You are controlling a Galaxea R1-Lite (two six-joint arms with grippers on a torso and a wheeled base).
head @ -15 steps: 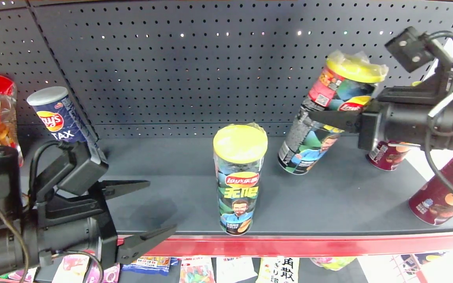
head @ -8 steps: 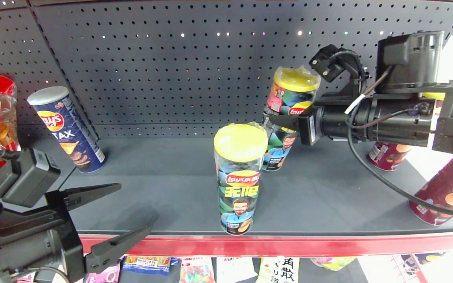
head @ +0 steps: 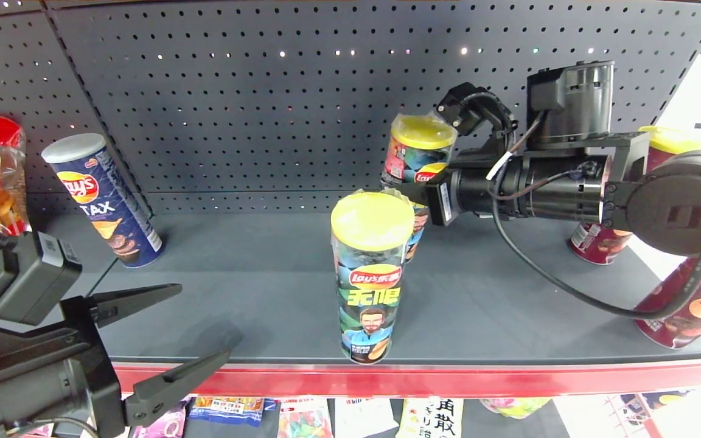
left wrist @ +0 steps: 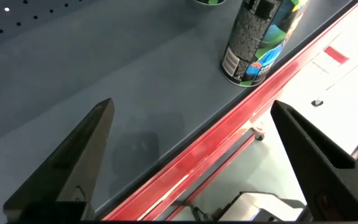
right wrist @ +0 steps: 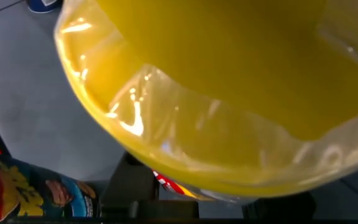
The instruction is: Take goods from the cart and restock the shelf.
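Five chip cans in all. Two are green with yellow lids: the front can at 6 o'clock, the rear can at 1 o'clock. Two are dark red: the far red can at 3 o'clock, the near red can at 4 o'clock. One blue can is at 9 o'clock.

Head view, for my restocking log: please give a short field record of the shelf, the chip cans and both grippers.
shelf: dark deck, red front edge
front can: yellow lid, upright near the front edge
held can: yellow lid, behind the front can, base hidden
right gripper: jaws shut on the held can's side
left gripper: jaws open, empty, at the shelf's left front
blue can: tilted, far left
red cans: far right
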